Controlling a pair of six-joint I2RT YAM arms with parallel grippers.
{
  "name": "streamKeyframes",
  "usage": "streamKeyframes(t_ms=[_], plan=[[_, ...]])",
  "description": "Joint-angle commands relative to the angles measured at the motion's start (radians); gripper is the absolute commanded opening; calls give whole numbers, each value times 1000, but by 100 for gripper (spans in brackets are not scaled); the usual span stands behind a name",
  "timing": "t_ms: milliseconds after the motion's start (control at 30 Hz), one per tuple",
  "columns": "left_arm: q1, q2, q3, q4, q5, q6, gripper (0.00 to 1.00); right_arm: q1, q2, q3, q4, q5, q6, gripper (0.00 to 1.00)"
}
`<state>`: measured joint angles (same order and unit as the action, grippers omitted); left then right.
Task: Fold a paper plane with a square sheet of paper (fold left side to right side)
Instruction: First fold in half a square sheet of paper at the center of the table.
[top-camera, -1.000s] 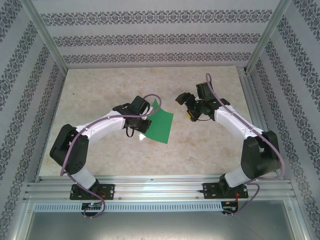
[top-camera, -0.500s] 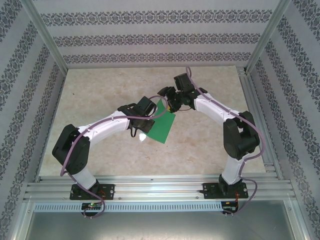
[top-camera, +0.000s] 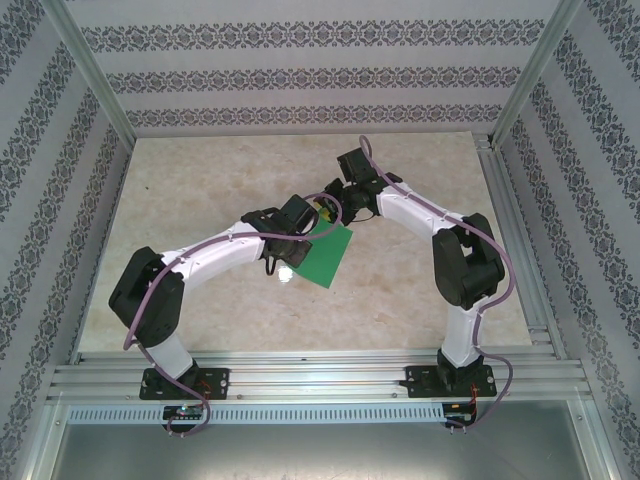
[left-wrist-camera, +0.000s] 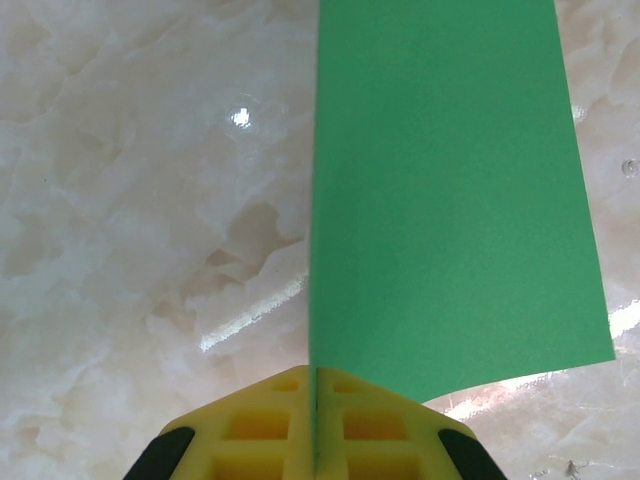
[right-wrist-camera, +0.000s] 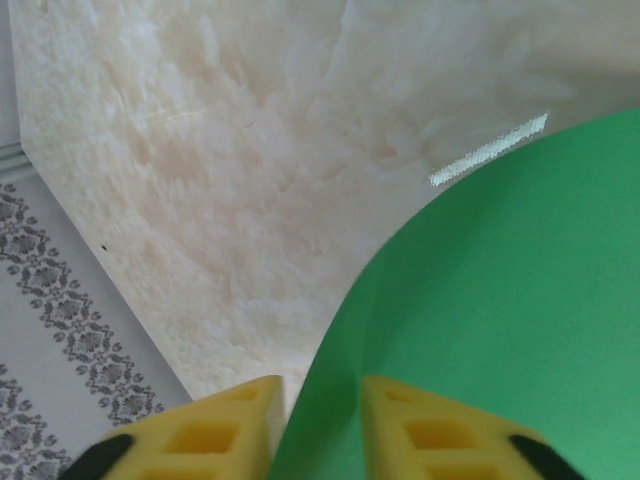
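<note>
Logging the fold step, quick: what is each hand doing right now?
Left hand: closed on the edge of the green sheet of paper.
Right hand: open, the sheet showing between its fingers.

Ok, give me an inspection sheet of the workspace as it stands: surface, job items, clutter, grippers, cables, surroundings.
Surface: pale marble-pattern tabletop, glossy, with light reflections.
Job's things: thin bright green square sheet of paper, curved and partly lifted, not folded flat.
Clutter: nothing seen.
Grippers: left gripper shut on one edge of the sheet; right gripper open, with another edge of the sheet in the gap between its yellow fingers.
Cables: purple cables run along both arms and loop free near the wrists.
Surroundings: grey patterned wallpaper walls; aluminium rail at the near edge.
</note>
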<state>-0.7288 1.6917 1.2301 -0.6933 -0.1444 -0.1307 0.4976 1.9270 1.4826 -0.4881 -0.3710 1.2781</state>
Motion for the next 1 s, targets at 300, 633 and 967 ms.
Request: streamKeyframes(t_ms=[300, 633, 967], plan=[[104, -380, -53, 11, 318, 13, 66, 18, 29, 80, 38, -133, -320, 0], [421, -452, -173, 110, 586, -238, 70, 71, 107, 171, -4, -273, -519, 0], [461, -305, -260, 197, 598, -284, 67, 77, 172, 228, -31, -343, -529, 0]])
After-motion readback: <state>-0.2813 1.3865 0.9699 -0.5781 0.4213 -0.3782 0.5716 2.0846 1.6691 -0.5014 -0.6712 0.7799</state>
